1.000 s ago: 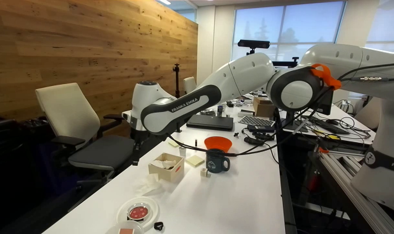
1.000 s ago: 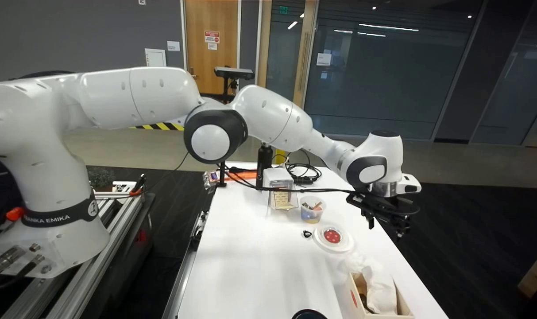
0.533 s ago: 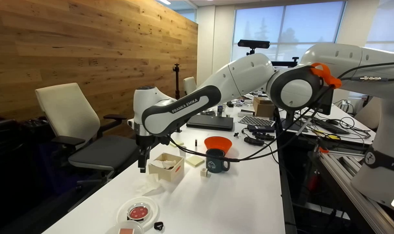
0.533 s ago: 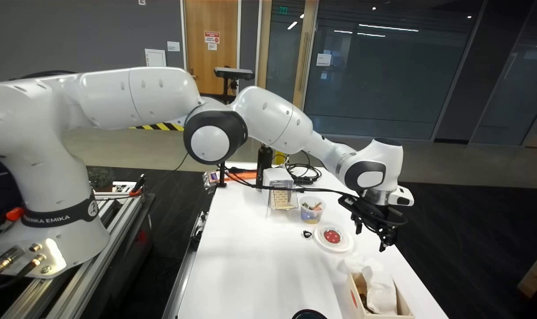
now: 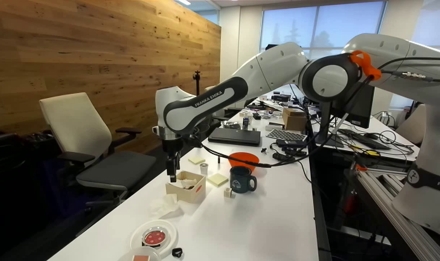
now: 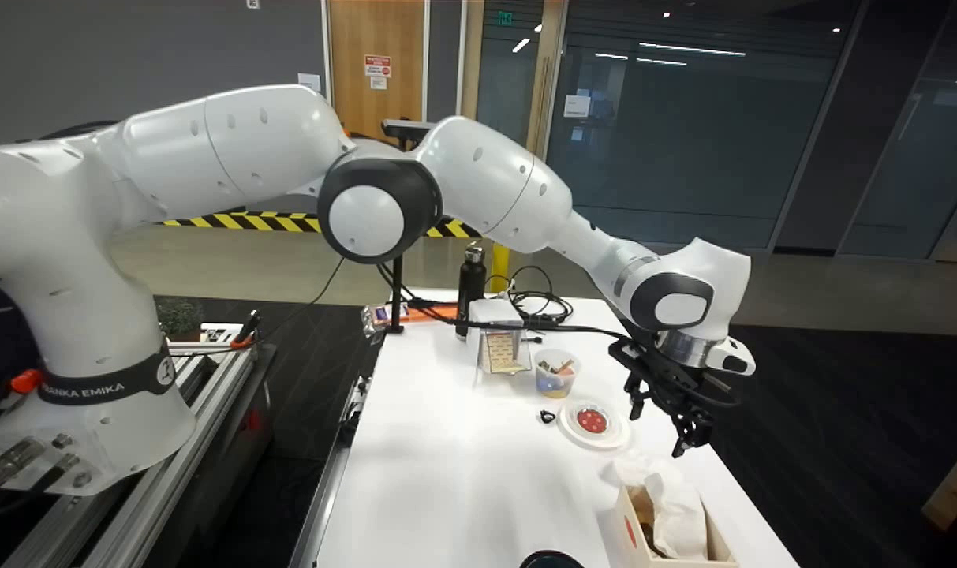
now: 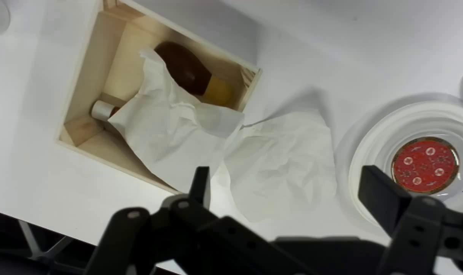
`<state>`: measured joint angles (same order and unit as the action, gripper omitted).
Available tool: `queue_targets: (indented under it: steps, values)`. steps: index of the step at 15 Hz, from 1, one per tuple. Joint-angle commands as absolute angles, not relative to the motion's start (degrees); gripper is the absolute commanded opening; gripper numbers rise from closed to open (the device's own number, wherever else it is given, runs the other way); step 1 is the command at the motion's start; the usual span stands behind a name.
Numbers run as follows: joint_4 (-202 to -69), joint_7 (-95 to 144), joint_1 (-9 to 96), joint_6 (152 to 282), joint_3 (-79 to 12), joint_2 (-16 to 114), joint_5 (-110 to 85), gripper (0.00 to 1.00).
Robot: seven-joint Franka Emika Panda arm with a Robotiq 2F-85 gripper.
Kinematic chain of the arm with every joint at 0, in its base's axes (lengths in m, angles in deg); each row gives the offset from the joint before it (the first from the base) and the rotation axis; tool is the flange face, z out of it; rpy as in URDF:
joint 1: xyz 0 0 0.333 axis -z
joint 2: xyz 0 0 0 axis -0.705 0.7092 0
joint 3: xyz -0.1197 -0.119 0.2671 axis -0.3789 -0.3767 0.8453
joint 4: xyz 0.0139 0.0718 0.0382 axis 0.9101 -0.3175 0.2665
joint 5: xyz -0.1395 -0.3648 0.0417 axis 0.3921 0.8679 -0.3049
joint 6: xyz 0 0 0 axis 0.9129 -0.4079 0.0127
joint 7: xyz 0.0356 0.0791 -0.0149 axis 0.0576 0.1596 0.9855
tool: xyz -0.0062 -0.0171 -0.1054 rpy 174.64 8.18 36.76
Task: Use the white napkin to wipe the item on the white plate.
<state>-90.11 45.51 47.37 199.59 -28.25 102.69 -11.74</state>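
Crumpled white paper-like napkin (image 7: 283, 168) lies below the spread jaws of black two-finger gripper (image 7: 287, 179), near white worktop's (image 6: 462, 489) edge opposite robot base (image 6: 91, 446).

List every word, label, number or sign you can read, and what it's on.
"FRANKA EMIKA": forearm link.
"ANKA EMIKA", start hidden: black base band.
"FRA", cut off by picture edge: black base band.
Too small or blurred to read: red door sign, green sign, white notices, mug print, box's red mark.
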Motion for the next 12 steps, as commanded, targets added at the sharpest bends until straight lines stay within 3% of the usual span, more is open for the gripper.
queue_targets:
  steps: [1, 6, 12]
  values:
    - [-103.6, 43.1, 46.9, 205.3, -28.2, 93.3, -11.9, 1.00]
    - [-114.7, 34.8, 44.1, 218.0, -30.6, 86.7, -10.7, 1.00]
    - [-128.6, 17.1, 36.2, 231.6, -39.7, 78.9, -7.9, 1.00]
